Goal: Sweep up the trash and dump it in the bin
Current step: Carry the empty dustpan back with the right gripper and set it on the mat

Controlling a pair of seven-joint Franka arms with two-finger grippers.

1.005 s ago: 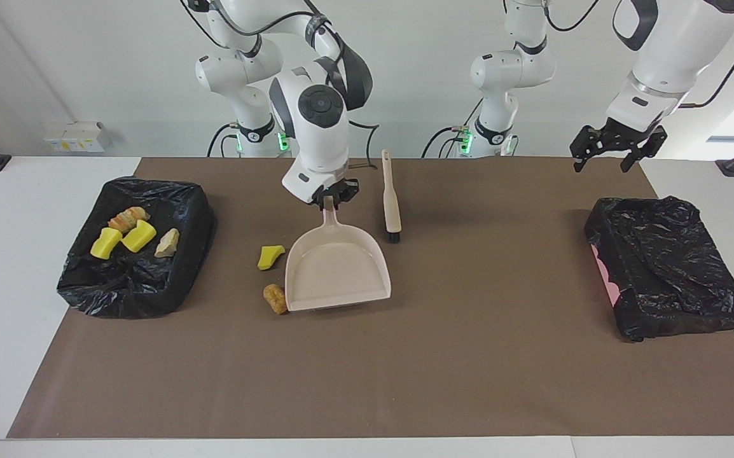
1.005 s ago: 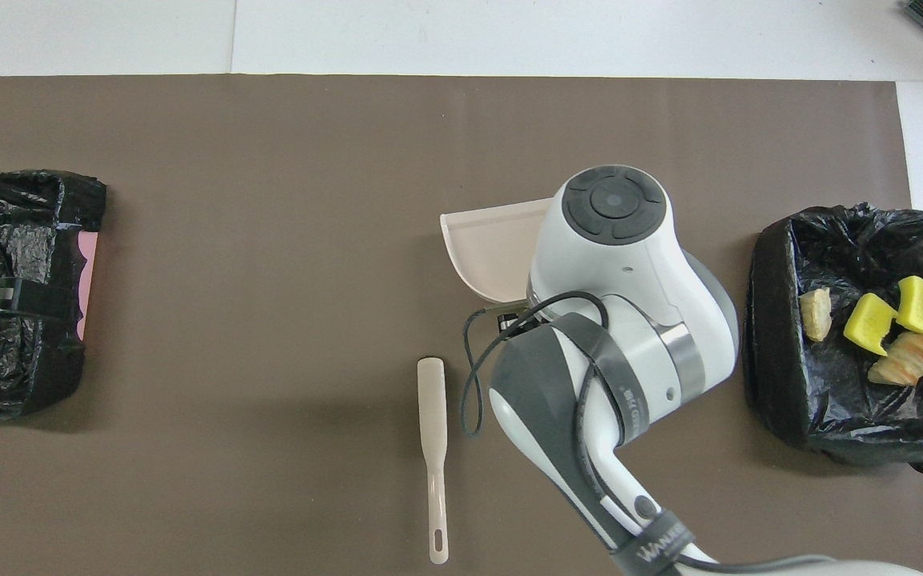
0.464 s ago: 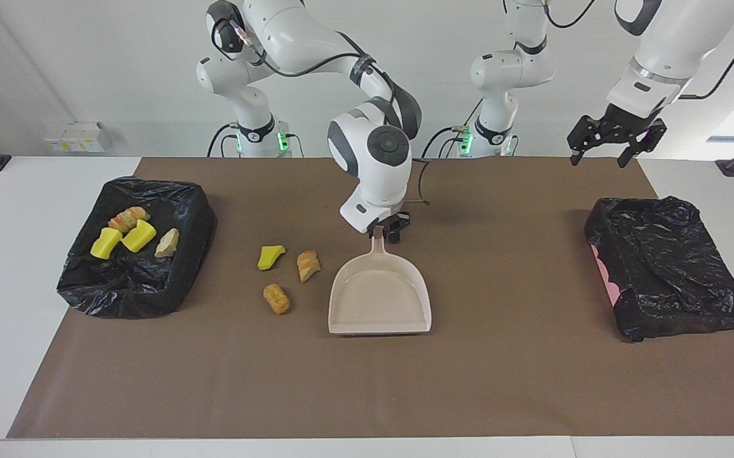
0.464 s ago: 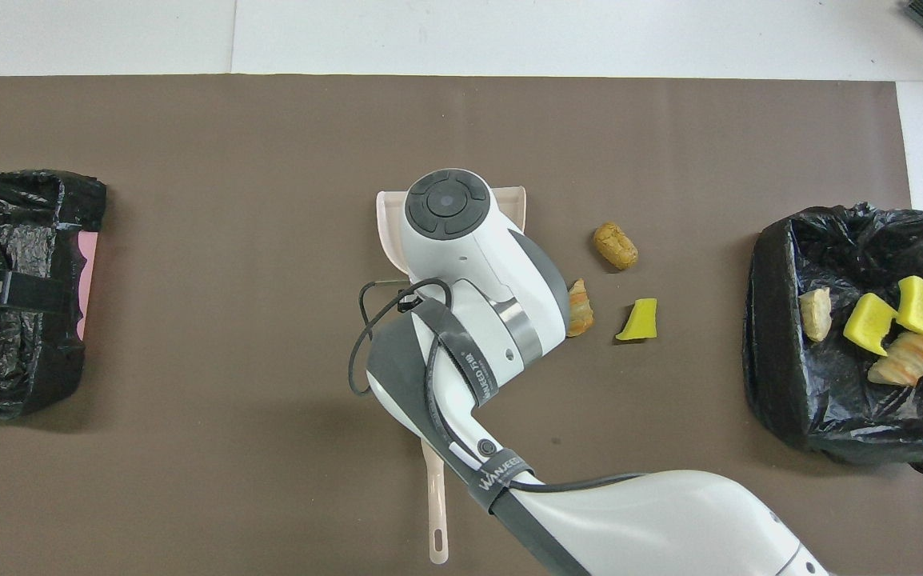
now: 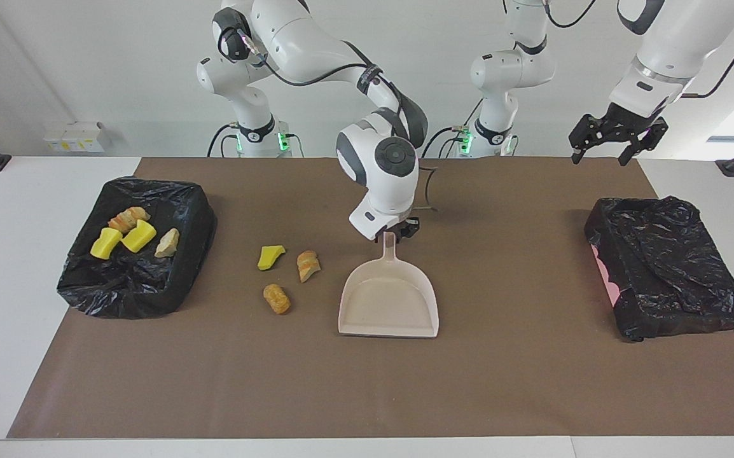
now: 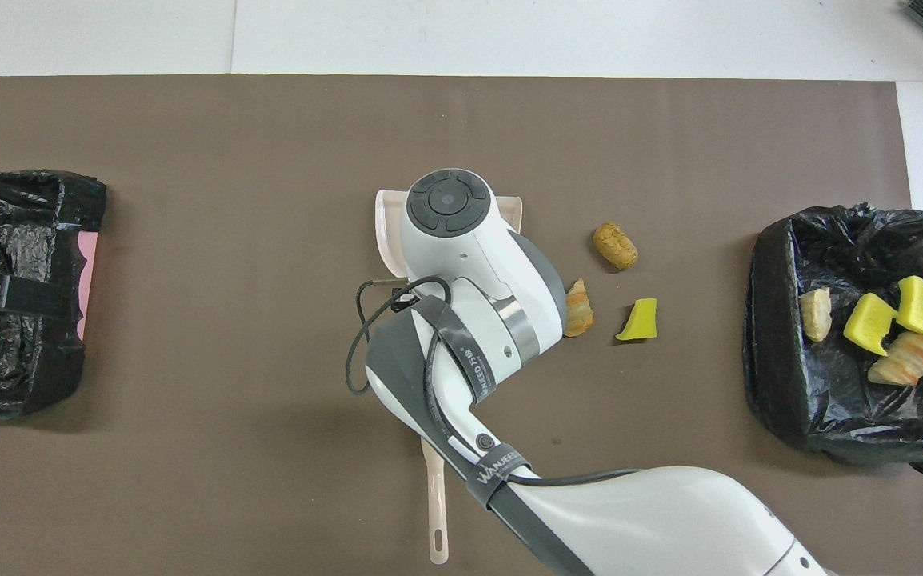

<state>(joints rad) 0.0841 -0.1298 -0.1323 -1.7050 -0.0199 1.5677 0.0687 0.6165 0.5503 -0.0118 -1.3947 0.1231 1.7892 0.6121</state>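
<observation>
Closest to the robots lay the brush (image 6: 435, 504). Only its handle showed in the overhead view, under the right arm, and nothing held it. The right gripper (image 5: 399, 230) was down low, its fingers half open at the tip of the handle of the dustpan (image 5: 389, 305). The pan looked to sit flat on the brown mat (image 5: 500, 381) with its open mouth pointing away from the robots.

Three scraps were loose on the mat beside the pan, toward the right arm's end of the table. The yellow chunk (image 5: 270, 256) and the striped bread lump (image 5: 308, 264) sat about level with the pan's handle end. The brown lump (image 5: 276, 298) lay a little farther out, beside the pan's body. None touched the pan. Four scraps (image 5: 138, 236) were already in the bin (image 5: 195, 210) at that end.

The mouth faced the wrong way for those three. You needed to turn the pan so its lip met them, and to keep that lip pressed to the mat so the lumps rode in rather than under. The rounded brown lump would likely roll, so a slow push suited it.

The left gripper (image 5: 618, 137) waited in the air above the second bin's (image 5: 666, 267) end of the table, fingers spread and empty. It was the free hand for the brush.
</observation>
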